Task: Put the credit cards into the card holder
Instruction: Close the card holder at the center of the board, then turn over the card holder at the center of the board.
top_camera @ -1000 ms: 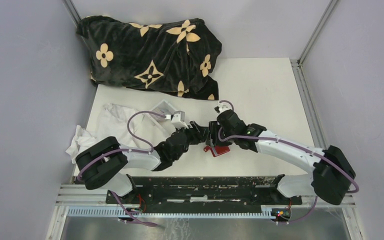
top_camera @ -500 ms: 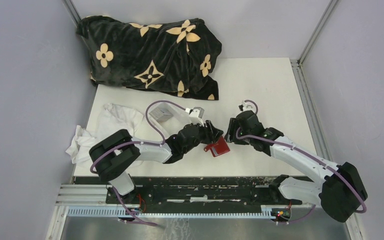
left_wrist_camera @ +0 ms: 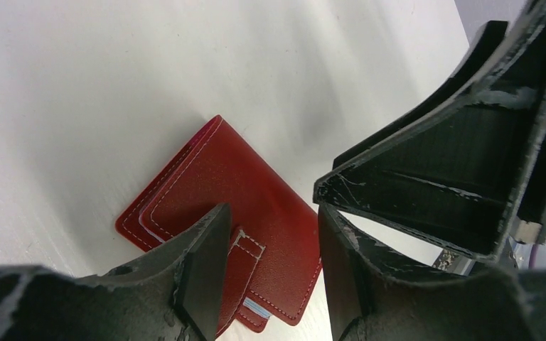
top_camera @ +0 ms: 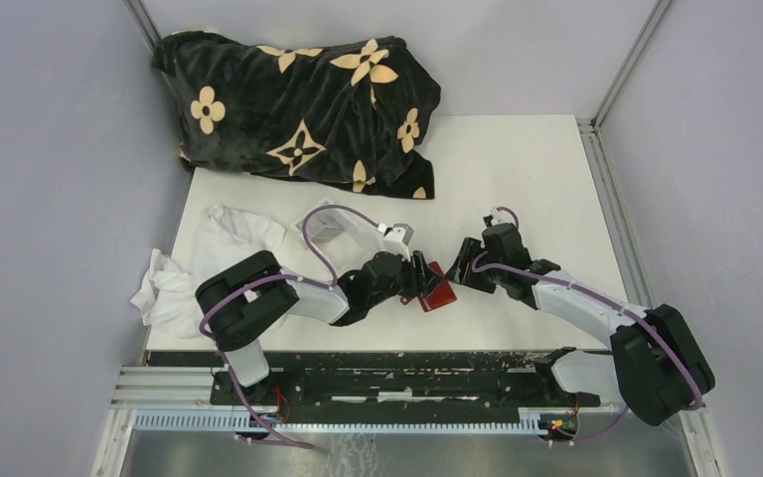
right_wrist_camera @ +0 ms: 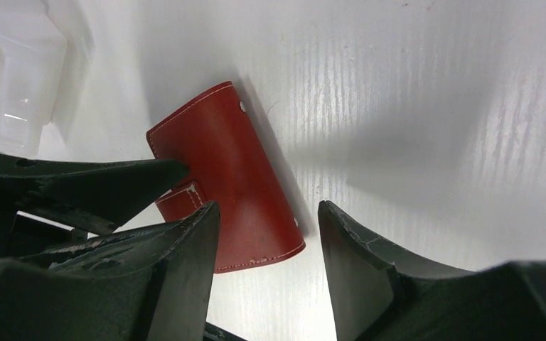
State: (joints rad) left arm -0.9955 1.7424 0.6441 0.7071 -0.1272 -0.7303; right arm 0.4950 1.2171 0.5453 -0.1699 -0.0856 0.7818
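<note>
Over the white table (top_camera: 536, 179) between grey walls (top_camera: 50, 199), left fingers (left_wrist_camera: 202, 270) and right fingers (right_wrist_camera: 185, 270) gape.

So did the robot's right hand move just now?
Yes, the right gripper slid rightward, from below the corner of the black blanket to the right of the card holder.

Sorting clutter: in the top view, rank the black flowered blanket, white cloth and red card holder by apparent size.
1. black flowered blanket
2. white cloth, partly hidden
3. red card holder

Left fingers (left_wrist_camera: 202, 263) shifted rightward over card holder (left_wrist_camera: 220, 177), right fingers (right_wrist_camera: 370, 263) withdrawn rightward
</note>
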